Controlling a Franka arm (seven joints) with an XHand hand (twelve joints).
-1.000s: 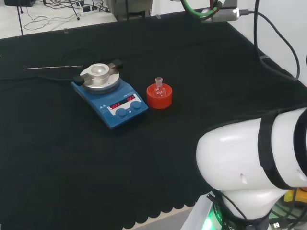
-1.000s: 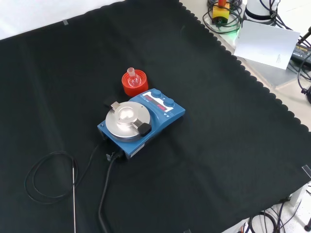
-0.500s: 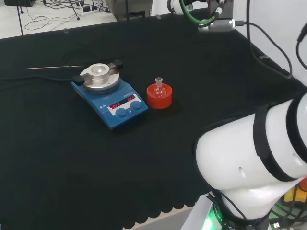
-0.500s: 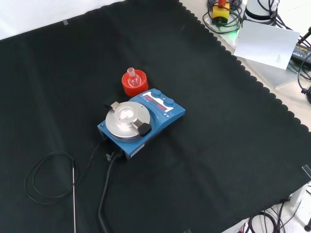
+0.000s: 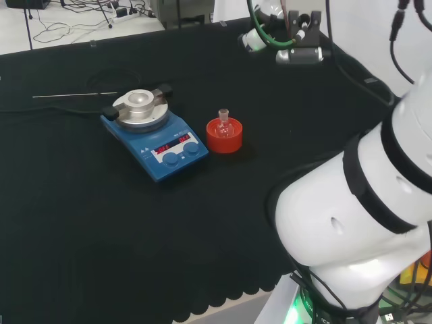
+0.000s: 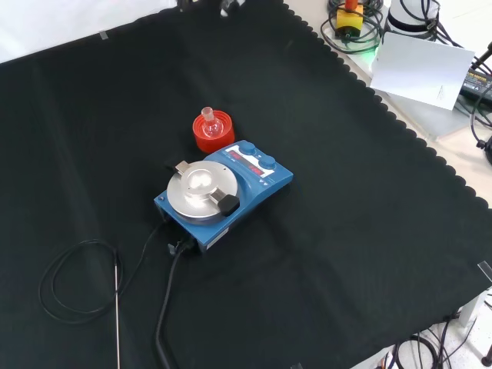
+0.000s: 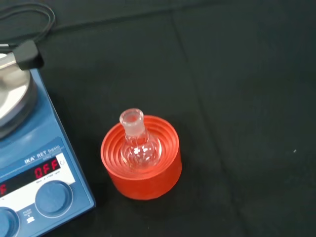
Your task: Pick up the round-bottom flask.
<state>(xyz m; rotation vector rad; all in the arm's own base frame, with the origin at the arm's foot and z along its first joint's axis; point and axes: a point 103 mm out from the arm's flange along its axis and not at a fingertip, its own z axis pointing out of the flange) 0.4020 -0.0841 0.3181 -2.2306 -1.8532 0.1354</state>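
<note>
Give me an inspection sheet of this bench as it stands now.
Surface: black cloth over the bench, scalloped at its edge.
Job's things: small clear glass round-bottom flask upright, neck up, seated in a red ribbed ring stand; nothing touches it.
Clutter: blue hotplate stirrer with a round metal top plate close beside the stand; thin metal rod lying on the cloth.
Hand: open or shut cannot be told.
Cables: black lead from the stirrer; thin black wire loop by the rod.
Surroundings: white sheet and cable coils beyond the cloth; the arm's white links at the head view's right.
</note>
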